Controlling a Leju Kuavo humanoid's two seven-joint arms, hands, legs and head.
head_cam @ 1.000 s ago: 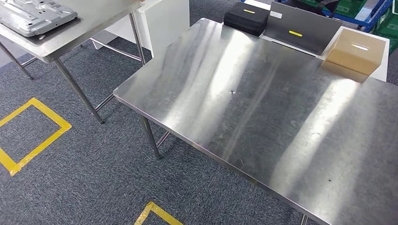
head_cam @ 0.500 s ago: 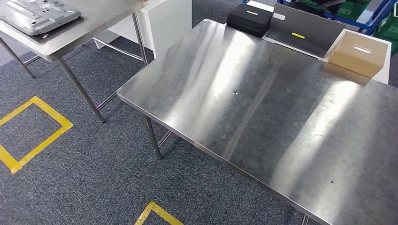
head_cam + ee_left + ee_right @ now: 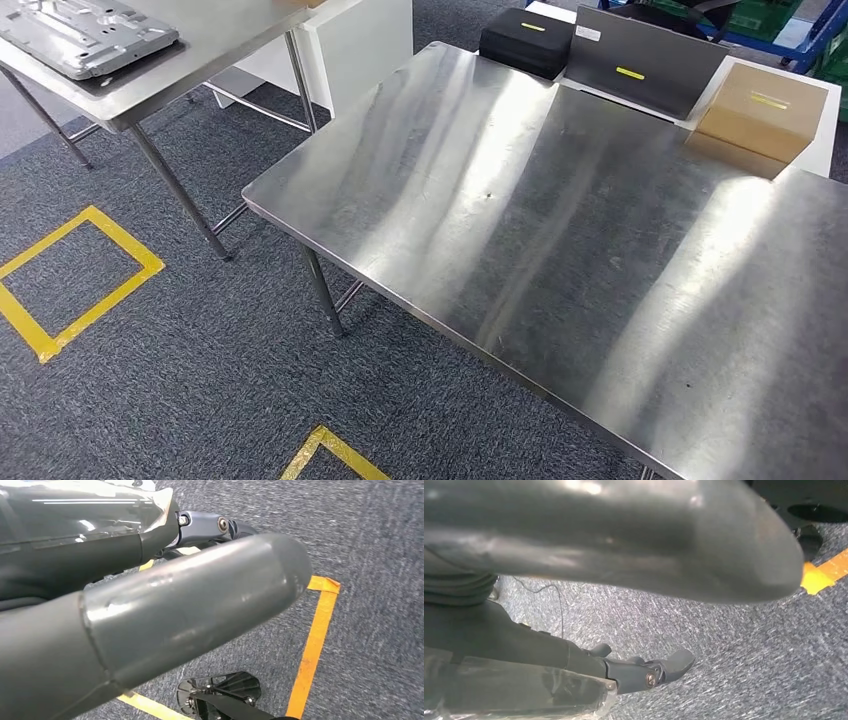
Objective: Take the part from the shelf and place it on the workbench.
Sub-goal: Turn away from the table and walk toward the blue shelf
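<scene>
Across the head view stretches a bare stainless steel desk (image 3: 560,240) on grey carpet (image 3: 200,380) marked with yellow tape squares (image 3: 70,280). Beyond its far edge sit a brown cardboard box (image 3: 763,110) and a black case (image 3: 525,40). Upper left, a second desk (image 3: 200,50) carries the grey metal part (image 3: 85,35). Left robot hand (image 3: 165,615) and right robot hand (image 3: 624,540) hang over carpet; their fingers are spread open.

My head cam high, angled down over workbench (image 3: 560,250); both wrist cams close, facing carpet (image 3: 380,535)
</scene>
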